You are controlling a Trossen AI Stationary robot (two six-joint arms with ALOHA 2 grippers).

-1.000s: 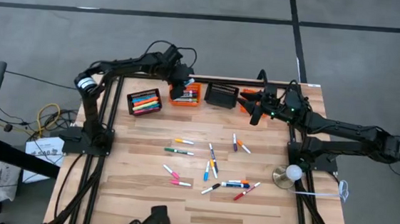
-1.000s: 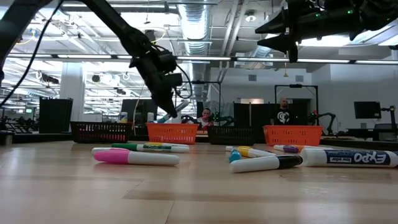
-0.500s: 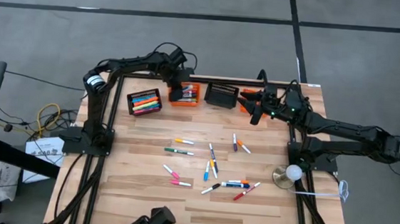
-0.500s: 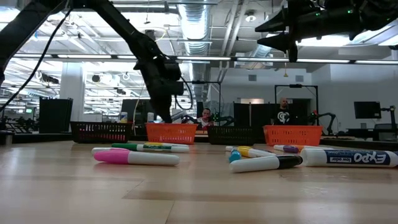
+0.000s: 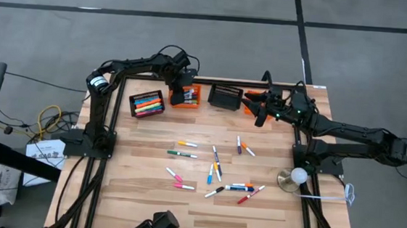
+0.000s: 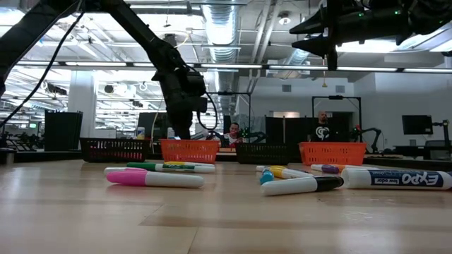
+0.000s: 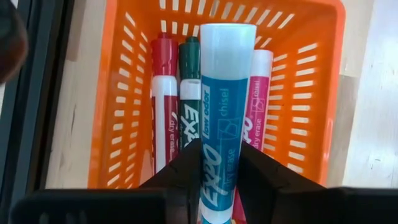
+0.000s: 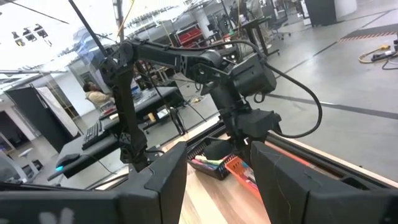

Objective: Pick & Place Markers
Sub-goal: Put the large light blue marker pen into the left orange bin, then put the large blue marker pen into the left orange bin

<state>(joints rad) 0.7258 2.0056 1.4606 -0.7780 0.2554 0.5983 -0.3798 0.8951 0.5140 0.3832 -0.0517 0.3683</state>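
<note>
On your wooden tabletop (image 5: pixel 139 196), about a dozen markers (image 5: pixel 214 166) lay scattered mid-table. At its twelve o'clock edge stood an orange basket (image 7: pixel 311 93) with three markers inside. Your left gripper (image 7: pixel 217 168) hung directly above it, grasping a blue marker (image 7: pixel 224 93) whose long axis ran parallel to those below. Your right gripper (image 5: pixel 260 111) waited, released, toward one o'clock, above another orange basket (image 5: pixel 251 103).
</note>
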